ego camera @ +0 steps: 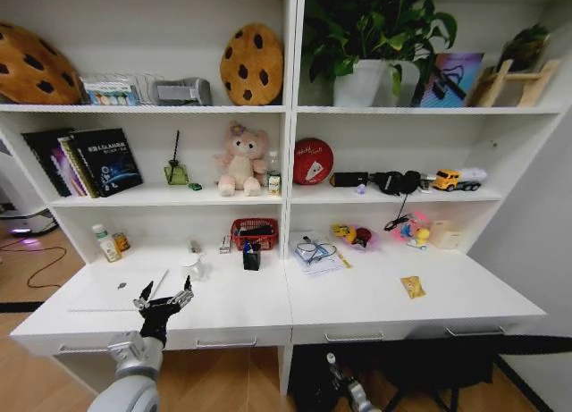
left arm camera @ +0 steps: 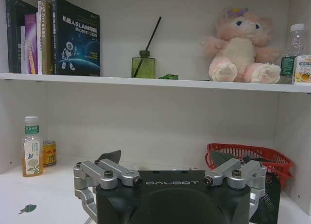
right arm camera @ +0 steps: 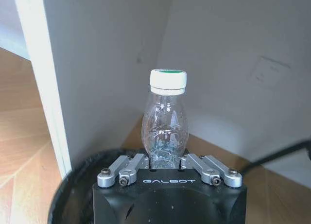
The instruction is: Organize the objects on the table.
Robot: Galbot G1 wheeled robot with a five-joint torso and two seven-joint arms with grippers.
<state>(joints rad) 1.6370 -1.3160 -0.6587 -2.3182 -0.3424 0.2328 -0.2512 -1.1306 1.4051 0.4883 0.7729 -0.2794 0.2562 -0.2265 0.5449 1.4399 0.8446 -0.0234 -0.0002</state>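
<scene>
Laptop [ego camera: 121, 290] lies flat on the table [ego camera: 375, 298], just left of my left gripper [ego camera: 163, 298], whose jaws stand apart. My right gripper [right arm camera: 167, 162], low down, is clamped on a clear bottle [right arm camera: 165, 124]. Approach stage, I judge; next needs aligning over an object.

left gripper [ego camera: 163, 298] raised, fingers spread, right gripper [right arm camera: 167, 171] clamped

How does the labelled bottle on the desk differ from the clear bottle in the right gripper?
The labelled bottle holds yellowish drink and stands free on the desk; the clear bottle looks empty, bare of label, clamped at its base by the right gripper. Both stand upright with white caps.
</scene>
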